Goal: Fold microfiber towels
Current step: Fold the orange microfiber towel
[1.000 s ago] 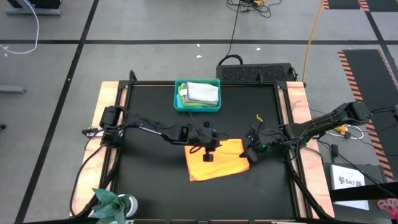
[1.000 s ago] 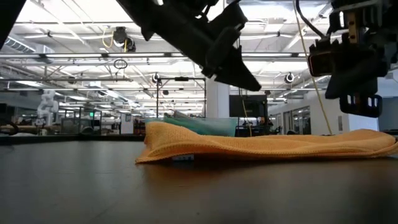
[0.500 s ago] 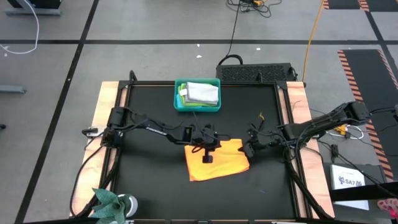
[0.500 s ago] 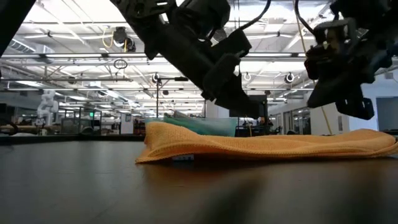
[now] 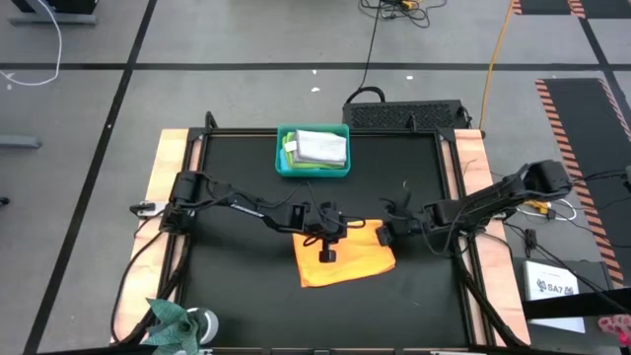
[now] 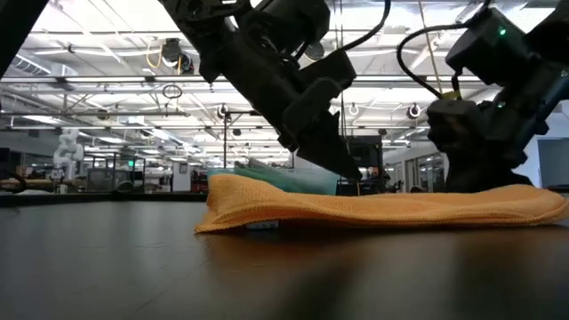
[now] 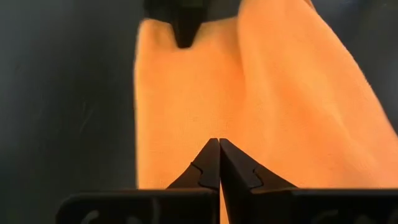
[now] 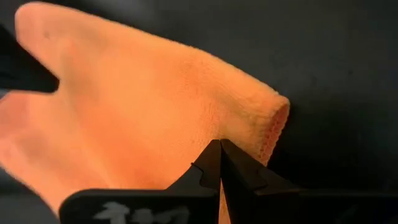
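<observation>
In the last second both arms have come lower, the right one down onto the soft orange-yellow microfiber towel, which lies flat on the black tabletop, a little toward the near edge and right of its middle. The left claw was half open above the cloth a moment ago; now its two dark fingers are pressed together, tip against tip, still a little above the towel. The wrist view shows orange fabric all around the closed tips, but no fold of cloth is pinched between them. The right claw was closed already and has moved lower, to the far right corner of the towel, where the rolled hem shows just beside its tips.

This probably means the two far corners are not yet being taken for the first fold toward the near edge. The other towels wait in the rigid teal plastic bin at the far edge, a light grey cloth on top.
</observation>
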